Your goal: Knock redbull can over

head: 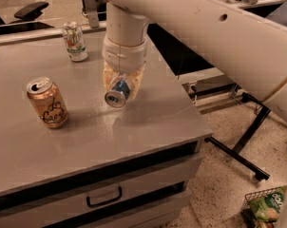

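Observation:
The redbull can is slim, blue and silver. It is tipped over between the fingers of my gripper, with its silver top facing the front edge of the table. My gripper hangs straight down from the white arm over the middle of the grey table and is shut on the can. The can's lower end is just above or touching the tabletop; I cannot tell which. The fingers hide most of the can's body.
An orange-tan can with black script stands upright at the left. A white-and-green can stands at the back. The table has a drawer with a handle. A black stand leg and a wire basket with a green bag are on the floor at the right.

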Motion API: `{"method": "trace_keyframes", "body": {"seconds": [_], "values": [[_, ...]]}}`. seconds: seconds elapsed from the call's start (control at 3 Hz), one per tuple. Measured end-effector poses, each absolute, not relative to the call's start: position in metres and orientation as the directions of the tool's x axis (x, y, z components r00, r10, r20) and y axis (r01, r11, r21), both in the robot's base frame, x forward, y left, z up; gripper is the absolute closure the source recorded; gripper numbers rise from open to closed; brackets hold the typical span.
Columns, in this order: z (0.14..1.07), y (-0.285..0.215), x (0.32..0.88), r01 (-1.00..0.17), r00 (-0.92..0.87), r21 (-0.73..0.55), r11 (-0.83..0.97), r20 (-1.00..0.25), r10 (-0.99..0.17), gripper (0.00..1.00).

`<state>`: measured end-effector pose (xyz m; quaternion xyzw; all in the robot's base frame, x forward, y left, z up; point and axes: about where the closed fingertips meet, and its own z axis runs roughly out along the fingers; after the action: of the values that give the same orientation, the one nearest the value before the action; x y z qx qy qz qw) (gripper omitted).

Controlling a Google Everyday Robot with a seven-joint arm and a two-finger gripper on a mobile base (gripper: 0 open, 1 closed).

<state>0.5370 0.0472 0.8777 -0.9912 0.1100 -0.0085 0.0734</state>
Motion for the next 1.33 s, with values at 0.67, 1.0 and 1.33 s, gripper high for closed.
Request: {"method": "trace_keyframes", "body": {"seconds": [0.67, 1.0, 1.33], "values": [[0.853, 0.039, 0.531, -0.255, 0.965, -0.069, -0.965, 0.051, -0.258, 1.00], [0.845, 0.034, 0.530, -0.283, 0.956, -0.058, -0.957, 0.062, -0.287, 0.74], [0.846, 0.032, 0.531, -0.294, 0.952, -0.061, -0.954, 0.074, -0.298, 0.52]]}}
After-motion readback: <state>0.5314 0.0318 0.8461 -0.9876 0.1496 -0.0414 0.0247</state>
